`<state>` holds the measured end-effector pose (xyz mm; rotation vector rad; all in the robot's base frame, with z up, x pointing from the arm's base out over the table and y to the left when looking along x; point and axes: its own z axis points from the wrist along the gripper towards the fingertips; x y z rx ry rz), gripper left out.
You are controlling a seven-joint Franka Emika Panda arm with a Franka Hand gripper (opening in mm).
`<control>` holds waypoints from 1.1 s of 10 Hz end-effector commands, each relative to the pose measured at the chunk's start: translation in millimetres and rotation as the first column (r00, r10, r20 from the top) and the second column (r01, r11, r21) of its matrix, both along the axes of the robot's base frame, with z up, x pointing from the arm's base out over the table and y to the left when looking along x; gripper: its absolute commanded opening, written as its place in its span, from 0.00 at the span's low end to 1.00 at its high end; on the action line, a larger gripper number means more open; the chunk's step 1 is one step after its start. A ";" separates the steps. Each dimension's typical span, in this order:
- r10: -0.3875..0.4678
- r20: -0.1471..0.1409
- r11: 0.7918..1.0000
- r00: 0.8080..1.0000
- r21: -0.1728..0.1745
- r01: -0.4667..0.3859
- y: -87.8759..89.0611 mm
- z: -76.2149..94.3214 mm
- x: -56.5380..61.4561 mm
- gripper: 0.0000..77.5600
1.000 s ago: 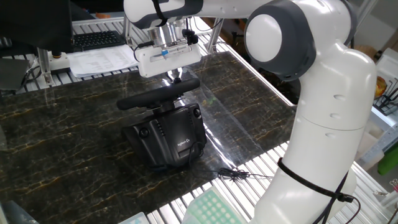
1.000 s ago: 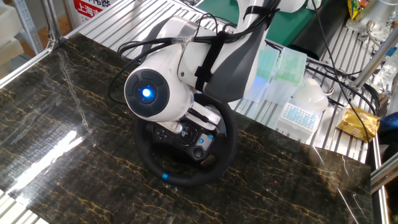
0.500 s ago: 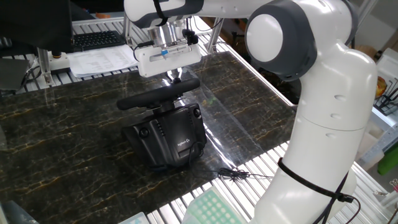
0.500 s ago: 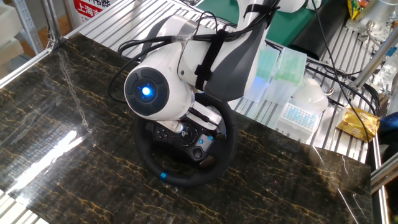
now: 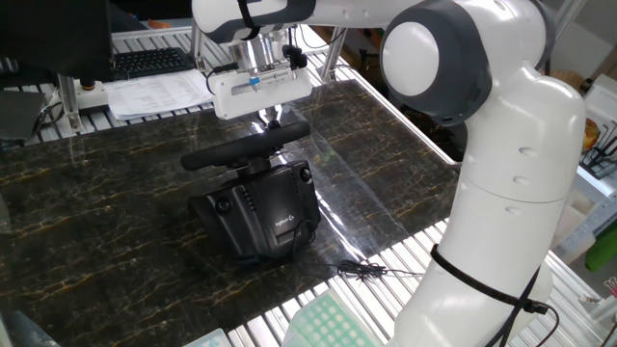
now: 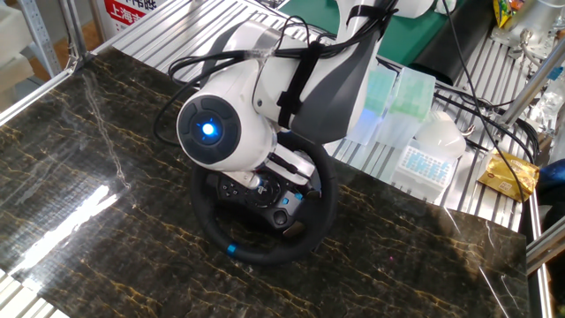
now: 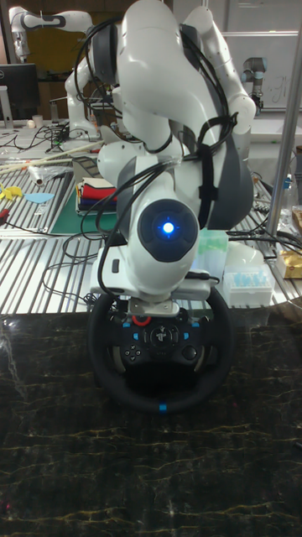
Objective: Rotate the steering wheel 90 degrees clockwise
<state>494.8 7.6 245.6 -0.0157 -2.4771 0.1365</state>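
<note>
The steering wheel [image 5: 231, 149] shows edge-on in one fixed view, its thin black rim tilted above a boxy black base [image 5: 265, 207] with a small white logo. My gripper [image 5: 273, 120] comes down on the rim's upper right part, the fingers close together on it. The other fixed view shows the rim [image 6: 265, 256] as a ring with a blue mark [image 6: 231, 249] on the near side, and my wrist hides the fingers. In the tall fixed view the wheel [image 7: 101, 352] faces the camera, with its blue mark [image 7: 164, 409] at the bottom.
A black keyboard [image 5: 149, 60] and papers [image 5: 159, 92] lie behind the dark marble tabletop. A thin black cable [image 5: 362, 270] lies near the table's front edge. Pipette tip boxes [image 6: 424, 163] stand on the metal slats beyond the wheel. My big white arm [image 5: 501, 173] stands right of it.
Almost nothing differs. The blue mark on the rim is in the same place, and the arm holds the same pose.
</note>
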 end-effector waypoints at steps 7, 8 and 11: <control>0.000 0.001 1.000 1.000 -0.010 0.000 1.9 11.1 17.0 0.00; 0.002 0.000 1.000 1.000 -0.009 -0.002 1.9 12.6 19.5 0.00; 0.006 0.001 1.000 1.000 -0.006 -0.006 1.7 19.4 31.4 0.00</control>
